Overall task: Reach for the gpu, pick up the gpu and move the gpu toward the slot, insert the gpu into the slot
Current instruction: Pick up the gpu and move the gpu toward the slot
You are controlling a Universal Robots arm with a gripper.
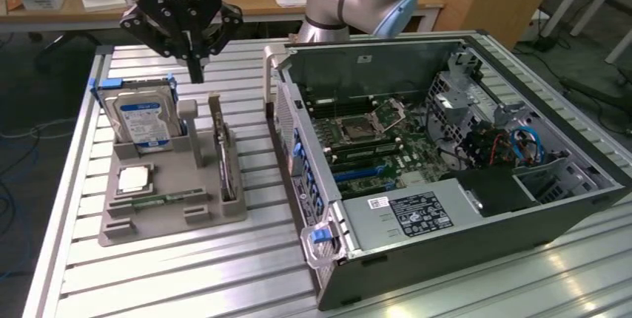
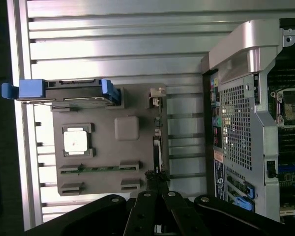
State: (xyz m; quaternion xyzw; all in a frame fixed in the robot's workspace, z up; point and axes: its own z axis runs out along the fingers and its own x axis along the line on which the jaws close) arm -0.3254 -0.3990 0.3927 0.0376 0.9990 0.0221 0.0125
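Black gripper [image 1: 195,70] hangs with its fingers pressed together, holding nothing. I see it above the far end of the grey tray [image 1: 148,233], just beside the top edge of the drive [image 1: 146,114]. Below it the gpu [image 1: 229,163] stands on edge in the tray, untouched, along the side nearest the case [image 1: 474,259]. A processor [image 1: 135,179] lies flat and a memory stick [image 1: 163,200] stands on its long edge in the tray. The case lies open on the exterior view's right.
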